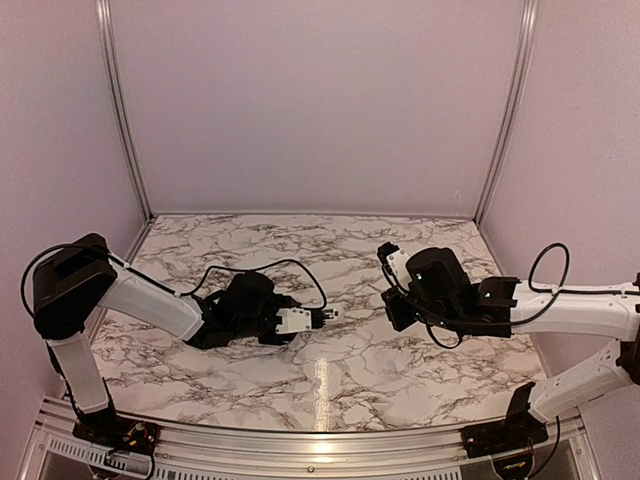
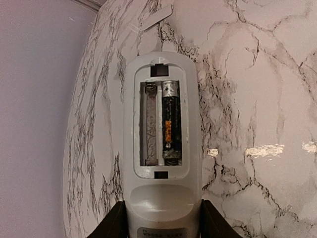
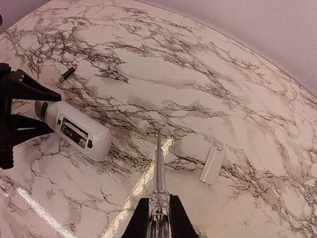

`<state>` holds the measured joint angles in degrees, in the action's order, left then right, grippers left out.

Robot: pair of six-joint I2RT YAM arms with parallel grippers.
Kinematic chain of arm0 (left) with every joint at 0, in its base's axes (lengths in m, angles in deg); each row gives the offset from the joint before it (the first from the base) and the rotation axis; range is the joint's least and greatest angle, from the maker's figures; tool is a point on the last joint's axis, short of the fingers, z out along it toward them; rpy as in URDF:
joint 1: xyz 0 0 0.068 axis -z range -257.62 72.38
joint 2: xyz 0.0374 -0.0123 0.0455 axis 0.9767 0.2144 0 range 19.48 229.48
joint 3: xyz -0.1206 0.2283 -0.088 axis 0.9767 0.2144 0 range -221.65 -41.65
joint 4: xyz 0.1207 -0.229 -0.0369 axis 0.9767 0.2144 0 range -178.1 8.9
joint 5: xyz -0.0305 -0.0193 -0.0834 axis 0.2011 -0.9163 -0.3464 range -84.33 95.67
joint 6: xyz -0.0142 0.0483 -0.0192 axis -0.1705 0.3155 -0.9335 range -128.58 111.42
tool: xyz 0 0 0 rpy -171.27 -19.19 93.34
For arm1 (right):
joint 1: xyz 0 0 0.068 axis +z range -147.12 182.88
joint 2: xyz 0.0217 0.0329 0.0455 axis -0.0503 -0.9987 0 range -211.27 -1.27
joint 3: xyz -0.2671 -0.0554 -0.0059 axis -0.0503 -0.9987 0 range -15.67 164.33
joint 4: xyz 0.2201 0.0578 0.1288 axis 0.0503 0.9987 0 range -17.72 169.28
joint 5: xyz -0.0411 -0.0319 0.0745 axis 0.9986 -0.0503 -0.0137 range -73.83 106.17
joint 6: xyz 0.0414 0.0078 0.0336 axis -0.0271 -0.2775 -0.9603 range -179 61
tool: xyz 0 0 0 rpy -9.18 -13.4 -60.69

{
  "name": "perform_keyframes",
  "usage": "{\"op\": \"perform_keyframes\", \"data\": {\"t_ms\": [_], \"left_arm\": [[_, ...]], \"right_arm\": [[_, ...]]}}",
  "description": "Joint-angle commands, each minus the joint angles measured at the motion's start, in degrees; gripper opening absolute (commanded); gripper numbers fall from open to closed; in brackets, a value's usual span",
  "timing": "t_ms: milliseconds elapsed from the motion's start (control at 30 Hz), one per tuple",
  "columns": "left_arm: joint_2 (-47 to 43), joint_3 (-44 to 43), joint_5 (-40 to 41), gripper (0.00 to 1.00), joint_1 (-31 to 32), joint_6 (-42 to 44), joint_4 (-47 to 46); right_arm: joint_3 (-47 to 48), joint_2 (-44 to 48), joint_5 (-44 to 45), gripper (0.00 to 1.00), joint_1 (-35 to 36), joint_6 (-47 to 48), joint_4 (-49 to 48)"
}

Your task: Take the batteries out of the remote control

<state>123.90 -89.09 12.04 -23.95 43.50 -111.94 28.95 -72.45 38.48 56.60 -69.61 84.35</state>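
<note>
In my left hand [image 2: 162, 223], clenched on its near end, I see the remote control [image 2: 163, 196] with its compartment open: one battery [image 2: 171, 124] sits in the right slot, and the left slot is empty. My right hand [image 3: 159, 220] is grasping a thin grey stick [image 3: 158, 168] that points out over the desk [image 3: 198, 74]. The other battery [image 3: 67, 74] lies loose near the remote's held end, and a small white cover [image 3: 212, 165] lies right of the stick.

The left arm [image 1: 150, 300] rises from the lower left, bends near the left edge and reaches right toward centre frame. The left gripper [image 1: 318, 317] clamps the remote [image 2: 162, 148], one finger on each side. The right arm [image 1: 575, 305] folds back from the right edge, pointing left. The right gripper [image 3: 159, 218] pinches a thin stick [image 3: 158, 163].
</note>
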Motion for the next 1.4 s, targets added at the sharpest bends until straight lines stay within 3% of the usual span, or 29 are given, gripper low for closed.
{"op": "perform_keyframes", "data": {"t_ms": [0, 300, 600, 800, 1067, 1367], "left_arm": [[-2.28, 2.34, -3.88, 0.0, -0.32, 1.17, -5.02], [-2.9, 7.68, -3.51, 0.0, -0.5, 4.59, -13.47], [-1.91, 3.85, 0.29, 0.0, -0.82, -4.06, -10.25], [-3.42, 6.47, 2.54, 0.0, -0.78, -7.62, -17.42], [-1.53, 9.27, 4.27, 0.0, -0.85, 1.07, -23.06], [-4.29, 11.05, -3.62, 0.0, -0.6, 4.5, -19.47]], "right_arm": [[1.53, 1.23, -4.8, 0.0, -0.35, 0.87, 2.06], [2.94, 0.9, -12.75, 0.0, -0.36, 2.51, 3.37], [5.13, -0.99, -19.93, 0.0, -0.41, 5.1, 2.59], [7.35, -3.35, -21.69, 0.0, -0.41, 6.9, 2.53], [8.44, -6.63, -25.13, 0.0, -0.38, 7.85, 0.27], [10.47, -9.32, -26.69, 0.0, -0.39, 9.31, 1.16]]}}
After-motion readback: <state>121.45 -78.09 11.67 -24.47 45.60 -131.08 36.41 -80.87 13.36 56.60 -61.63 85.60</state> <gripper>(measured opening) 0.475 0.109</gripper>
